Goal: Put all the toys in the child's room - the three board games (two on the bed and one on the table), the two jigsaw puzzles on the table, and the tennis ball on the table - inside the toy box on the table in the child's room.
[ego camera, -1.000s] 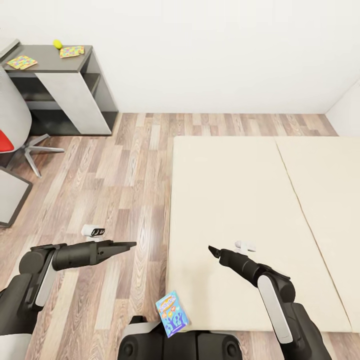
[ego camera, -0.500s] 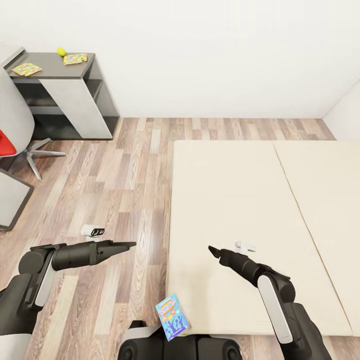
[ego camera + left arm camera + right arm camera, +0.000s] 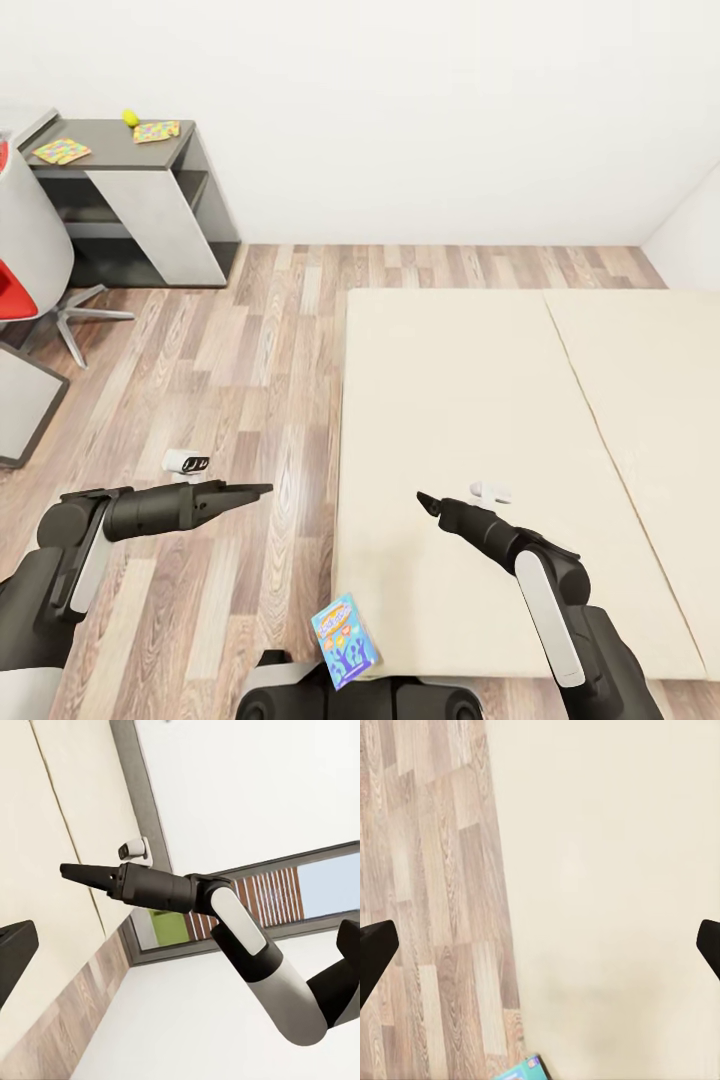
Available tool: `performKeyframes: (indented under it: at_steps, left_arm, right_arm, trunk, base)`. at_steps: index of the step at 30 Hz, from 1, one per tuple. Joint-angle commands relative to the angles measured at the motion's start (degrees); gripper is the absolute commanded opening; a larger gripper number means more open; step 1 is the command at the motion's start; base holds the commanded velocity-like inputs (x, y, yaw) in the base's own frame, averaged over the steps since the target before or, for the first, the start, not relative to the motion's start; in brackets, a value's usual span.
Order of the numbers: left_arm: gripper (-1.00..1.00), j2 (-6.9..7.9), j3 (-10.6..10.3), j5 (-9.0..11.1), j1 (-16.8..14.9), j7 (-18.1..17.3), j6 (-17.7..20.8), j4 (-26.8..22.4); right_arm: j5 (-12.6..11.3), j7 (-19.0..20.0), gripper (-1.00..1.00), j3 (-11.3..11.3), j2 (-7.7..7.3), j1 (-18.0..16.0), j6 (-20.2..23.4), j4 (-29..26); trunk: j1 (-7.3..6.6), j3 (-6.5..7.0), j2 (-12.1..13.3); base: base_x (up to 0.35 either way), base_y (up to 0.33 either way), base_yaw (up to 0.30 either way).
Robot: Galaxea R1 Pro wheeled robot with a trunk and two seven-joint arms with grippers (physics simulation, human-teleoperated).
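Board game [image 3: 344, 640] lies at bottom centre, at the bed [image 3: 480, 440] edge, below and between left gripper [image 3: 255, 489] and right gripper [image 3: 424, 498]. The right gripper's jaws are spread; the left gripper's state is indeterminate.

A bedroom in a home, by its look a child's: plain white walls [image 3: 420, 110] and a wood-plank floor [image 3: 250, 350], a large low cream-beige bed [image 3: 480, 400], and in the corner a dark grey desk [image 3: 120, 150] with open shelves carrying two multicolour jigsaw sheets [image 3: 157, 131] and a small yellow-green ball [image 3: 130, 117], beside a swivel chair [image 3: 40, 270].
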Motion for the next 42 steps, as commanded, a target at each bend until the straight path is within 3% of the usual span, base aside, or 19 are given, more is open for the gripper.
performKeyframes:
  at_steps: [1,42]
  left_arm:
    - [1.0,0.03,0.0,-0.04,-0.03,-0.22,0.61,-0.01]
    - [1.0,-0.16,-0.21,-0.2,-0.07,-0.22,0.59,0.02]
  right_arm:
    - [0.13,0.21,1.0,-0.07,0.03,-0.03,0.29,-0.03]
    - [0.15,0.25,1.0,-0.13,-0.02,-0.03,0.29,0.17]
  trunk:
    - [0.03,0.03,-0.08]
    - [0.03,3.9,-0.08]
  base:
    - [0.0,0.0,0.0]
    - [0.0,0.0,0.0]
